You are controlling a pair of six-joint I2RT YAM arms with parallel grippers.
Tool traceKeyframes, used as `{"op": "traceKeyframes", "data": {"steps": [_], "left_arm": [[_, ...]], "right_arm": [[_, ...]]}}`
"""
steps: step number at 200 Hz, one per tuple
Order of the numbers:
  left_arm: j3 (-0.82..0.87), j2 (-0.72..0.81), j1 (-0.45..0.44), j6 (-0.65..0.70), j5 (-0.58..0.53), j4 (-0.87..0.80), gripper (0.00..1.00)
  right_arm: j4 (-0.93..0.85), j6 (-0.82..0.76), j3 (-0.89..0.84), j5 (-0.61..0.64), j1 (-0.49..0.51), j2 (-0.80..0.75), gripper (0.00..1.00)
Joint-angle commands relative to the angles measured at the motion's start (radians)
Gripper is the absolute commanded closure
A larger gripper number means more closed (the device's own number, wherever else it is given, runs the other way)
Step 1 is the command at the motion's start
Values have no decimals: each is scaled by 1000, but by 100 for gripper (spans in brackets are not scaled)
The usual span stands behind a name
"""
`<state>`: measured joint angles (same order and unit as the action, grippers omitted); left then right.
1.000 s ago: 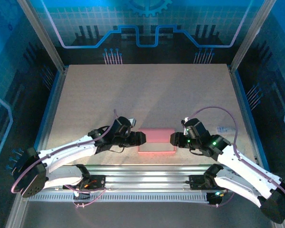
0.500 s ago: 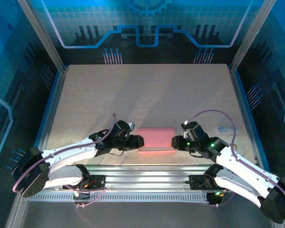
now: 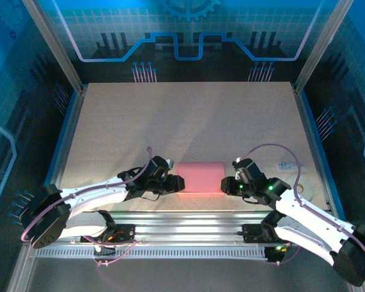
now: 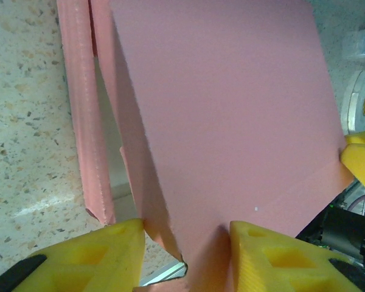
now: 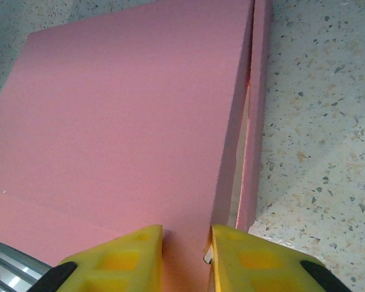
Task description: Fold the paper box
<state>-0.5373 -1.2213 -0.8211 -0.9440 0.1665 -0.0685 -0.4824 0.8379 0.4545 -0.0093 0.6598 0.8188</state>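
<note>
The paper box (image 3: 199,177) lies pink face up near the table's front edge, between both arms. In the left wrist view its wide pink lid (image 4: 225,115) stands slightly raised over a narrow side wall (image 4: 85,121), with a torn-looking flap at the near end. My left gripper (image 3: 177,182) is at the box's left end, and its yellow fingers (image 4: 112,255) clamp that end. My right gripper (image 3: 225,184) is at the right end. Its fingers (image 5: 255,258) pinch the lid's corner (image 5: 185,243) beside the side wall (image 5: 255,109).
A white tape roll (image 4: 360,100) lies on the speckled table (image 3: 170,121) to the right of the box. A small clear item (image 3: 286,165) sits just behind it. The metal rail (image 3: 188,219) runs just in front of the box.
Both grippers have slid a little nearer the front edge along the box's ends. The box now looks flatter, and the pale strip along its near side is gone.
</note>
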Motion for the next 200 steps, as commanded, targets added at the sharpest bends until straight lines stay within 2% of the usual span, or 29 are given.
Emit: {"op": "traceKeyframes", "data": {"steps": [1,104,150,200], "left_arm": [[30,-18,-6,0,1,-3,60],[32,-66,-9,-1,21,12,58],[33,-60,-9,6,21,-33,53],[-9,-5,-9,61,-4,-160,44]], "right_arm": [[24,7,-17,-14,-8,9,74],[39,4,-39,-3,-9,26,77],[35,-8,-34,4,-8,43,78],[0,-34,0,20,-10,43,77]]}}
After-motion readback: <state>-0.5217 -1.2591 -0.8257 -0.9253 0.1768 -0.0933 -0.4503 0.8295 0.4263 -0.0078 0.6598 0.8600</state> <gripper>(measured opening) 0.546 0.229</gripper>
